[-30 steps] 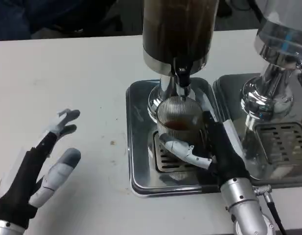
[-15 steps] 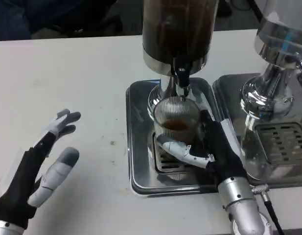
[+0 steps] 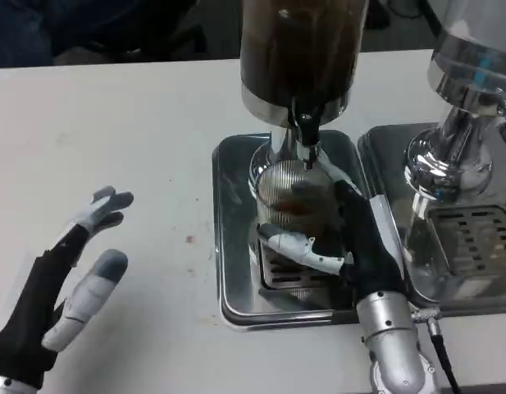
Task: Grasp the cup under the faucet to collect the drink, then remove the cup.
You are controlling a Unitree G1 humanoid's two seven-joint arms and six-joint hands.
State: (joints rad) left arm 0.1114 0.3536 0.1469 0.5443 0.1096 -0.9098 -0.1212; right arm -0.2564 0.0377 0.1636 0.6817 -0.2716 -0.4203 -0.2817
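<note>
Right hand (image 3: 355,246): wrapped around the ribbed clear cup (image 3: 292,197), thumb across its near side, fingers around its right and far side; the cup is gripped. Cup position: upright over the slotted grate of the steel drip tray (image 3: 234,271), directly beneath the faucet (image 3: 305,135) of the dark drink dispenser (image 3: 302,53). Brown liquid is visible inside the cup. Left hand (image 3: 60,283): holding nothing, fingers spread, held above the white worktop (image 3: 113,139) well to the left of the tray. A second chrome dispenser (image 3: 462,115) stands on its own tray just right of the first.
</note>
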